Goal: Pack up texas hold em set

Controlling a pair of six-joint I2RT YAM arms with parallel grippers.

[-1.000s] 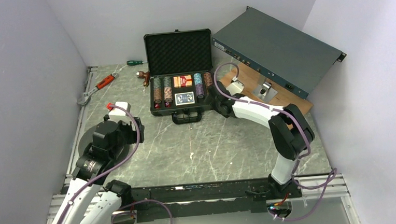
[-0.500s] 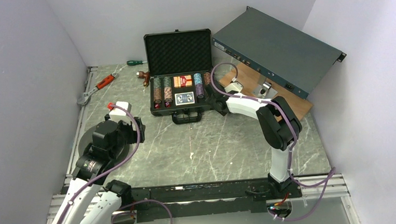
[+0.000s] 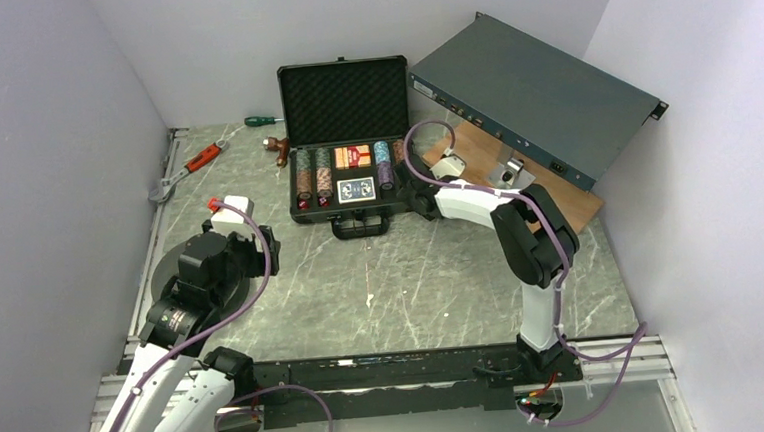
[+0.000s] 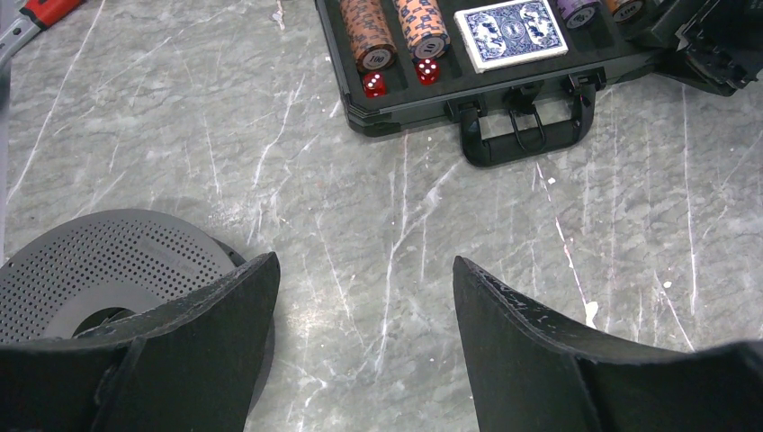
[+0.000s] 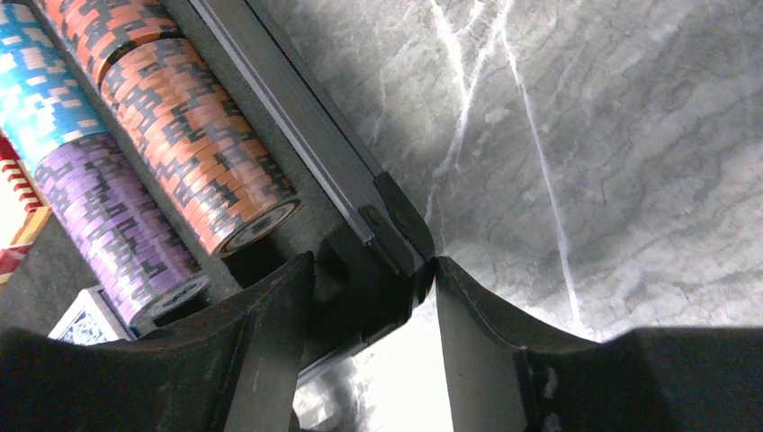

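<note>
The black case [image 3: 353, 214] lies open at the back of the table, its egg-crate foam lid [image 3: 344, 100] upright and its handle [image 3: 361, 227] facing me. Inside are striped chip stacks [image 3: 304, 181], a blue deck [image 3: 354, 190] and a red deck [image 3: 358, 156]. Red dice [image 4: 373, 85] lie at the front left. My right gripper [image 3: 413, 187] sits at the case's front right corner. In the right wrist view it [image 5: 373, 265] straddles that corner [image 5: 396, 234], one finger inside by the orange chips [image 5: 193, 153], one outside. My left gripper [image 4: 364, 270] is open and empty over bare table.
A long grey-green rack box [image 3: 536, 96] leans at the back right over a wooden board [image 3: 475, 160]. A green screwdriver [image 3: 262, 120] and a red-handled wrench [image 3: 190, 166] lie at the back left. A perforated grey disc [image 4: 99, 270] lies under my left gripper's left finger.
My right arm has reached further left, bringing its gripper onto the case's front right corner. The left arm and the case contents have not moved.
</note>
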